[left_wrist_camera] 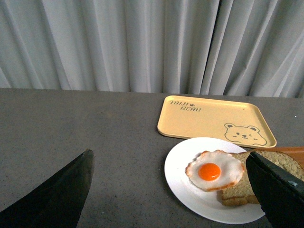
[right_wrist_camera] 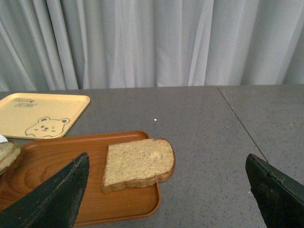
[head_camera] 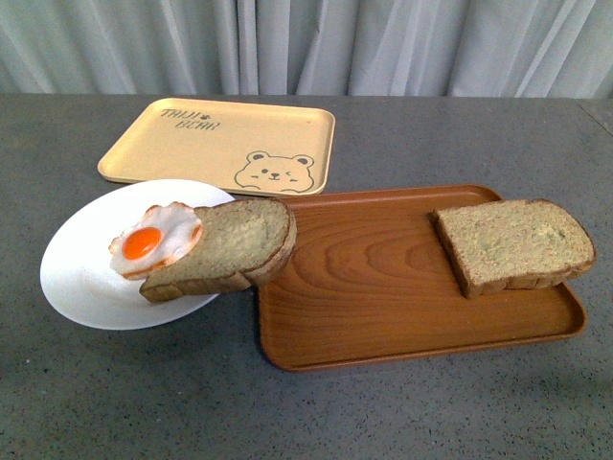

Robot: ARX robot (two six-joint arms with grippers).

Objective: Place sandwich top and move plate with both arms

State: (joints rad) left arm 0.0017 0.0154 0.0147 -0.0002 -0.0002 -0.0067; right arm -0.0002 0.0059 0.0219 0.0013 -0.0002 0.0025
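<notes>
Your left gripper [left_wrist_camera: 168, 154] faces the round white plate [left_wrist_camera: 183, 185], your right gripper [right_wrist_camera: 167, 156] the squarish brown bread slice [right_wrist_camera: 137, 164] lying flat at 3 o'clock on the brown wood-grain tray [head_camera: 364, 316]. Both sets of fingers are spread wide and empty. Lower the right, straddle the crust sides, lift level, and carry toward the longer egg-topped slice [head_camera: 244, 240] at 9 o'clock.
</notes>
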